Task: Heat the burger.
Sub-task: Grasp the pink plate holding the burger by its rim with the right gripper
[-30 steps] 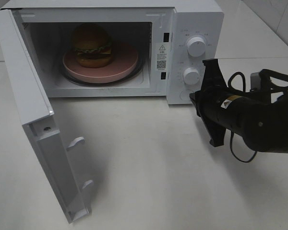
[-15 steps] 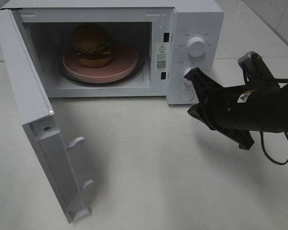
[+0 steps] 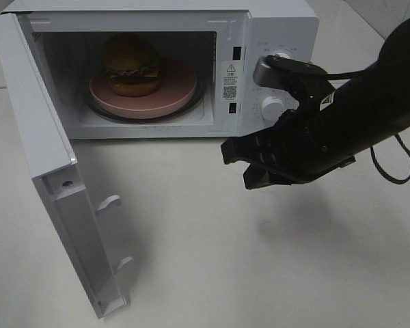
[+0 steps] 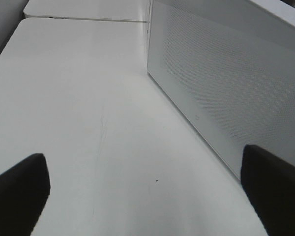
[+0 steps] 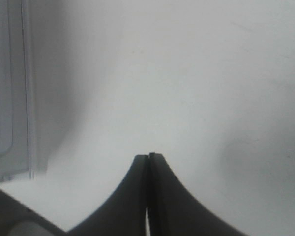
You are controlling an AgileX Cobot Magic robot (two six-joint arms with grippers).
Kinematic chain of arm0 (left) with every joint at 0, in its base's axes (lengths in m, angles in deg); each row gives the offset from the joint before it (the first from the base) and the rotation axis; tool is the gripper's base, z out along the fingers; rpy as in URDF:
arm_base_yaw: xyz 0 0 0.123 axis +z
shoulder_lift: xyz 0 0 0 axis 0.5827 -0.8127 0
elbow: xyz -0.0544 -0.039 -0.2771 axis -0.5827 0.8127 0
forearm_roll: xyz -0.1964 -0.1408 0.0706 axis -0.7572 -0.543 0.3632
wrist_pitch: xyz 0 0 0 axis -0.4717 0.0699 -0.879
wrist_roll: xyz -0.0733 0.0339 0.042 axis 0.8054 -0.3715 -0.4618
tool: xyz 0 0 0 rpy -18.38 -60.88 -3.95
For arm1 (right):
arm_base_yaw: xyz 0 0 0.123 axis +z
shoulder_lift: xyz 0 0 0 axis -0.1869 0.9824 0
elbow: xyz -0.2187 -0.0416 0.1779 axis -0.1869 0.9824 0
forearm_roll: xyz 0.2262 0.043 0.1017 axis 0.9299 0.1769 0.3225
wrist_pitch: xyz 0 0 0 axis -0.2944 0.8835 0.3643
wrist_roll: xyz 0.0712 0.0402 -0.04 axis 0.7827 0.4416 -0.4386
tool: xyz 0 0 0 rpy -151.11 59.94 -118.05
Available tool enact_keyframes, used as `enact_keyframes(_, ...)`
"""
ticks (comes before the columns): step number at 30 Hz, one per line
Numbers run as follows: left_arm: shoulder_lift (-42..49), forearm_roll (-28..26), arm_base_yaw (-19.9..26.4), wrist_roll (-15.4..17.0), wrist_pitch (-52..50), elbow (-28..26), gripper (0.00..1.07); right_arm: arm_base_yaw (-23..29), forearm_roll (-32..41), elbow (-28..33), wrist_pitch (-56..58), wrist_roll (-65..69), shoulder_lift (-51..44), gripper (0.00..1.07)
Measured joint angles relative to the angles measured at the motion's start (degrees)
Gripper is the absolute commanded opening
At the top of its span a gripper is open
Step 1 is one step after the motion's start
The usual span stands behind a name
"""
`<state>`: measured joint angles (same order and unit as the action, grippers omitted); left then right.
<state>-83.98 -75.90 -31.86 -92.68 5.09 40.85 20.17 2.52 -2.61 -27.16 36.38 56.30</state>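
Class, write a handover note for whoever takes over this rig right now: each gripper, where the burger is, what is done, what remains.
Right gripper: jaws shut, empty, above the table in front of the microwave.
Left gripper: jaws wide open, empty, beside the microwave's outer wall.
Burger: on the pink plate inside the microwave.
Done: burger loaded.
To do: door stands wide open; shut it, then probably set the dials.
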Motion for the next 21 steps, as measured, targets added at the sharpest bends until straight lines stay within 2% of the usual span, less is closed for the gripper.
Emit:
enact_keyframes(2, 0.0, 0.0, 0.0, 0.0, 0.0, 0.0, 0.98, 0.0, -2.2, -2.2, 6.9, -9.2, 0.0, 0.02)
enact_keyframes(5, 0.0, 0.0, 0.0, 0.0, 0.0, 0.0, 0.98, 0.0, -2.9, -2.6, 8.5, -11.6, 0.0, 0.02)
enact_keyframes(7, 0.0, 0.0, 0.0, 0.0, 0.0, 0.0, 0.98, 0.0, -6.9, -3.9, 13.3, -20.8, 0.0, 0.02)
enact_keyframes(17, 0.0, 0.0, 0.0, 0.0, 0.0, 0.0, 0.98, 0.2, -12.9, -5.8, 20.3, -45.7, -0.1, 0.04)
enact_keyframes(19, 0.0, 0.0, 0.0, 0.0, 0.0, 0.0, 0.98, 1.4, -14.8, -5.8, 20.5, -53.6, -0.1, 0.08)
enact_keyframes(21, 0.0, 0.0, 0.0, 0.0, 0.0, 0.0, 0.98, 1.7, -15.3, -5.8, 20.5, -55.3, -0.1, 0.1)
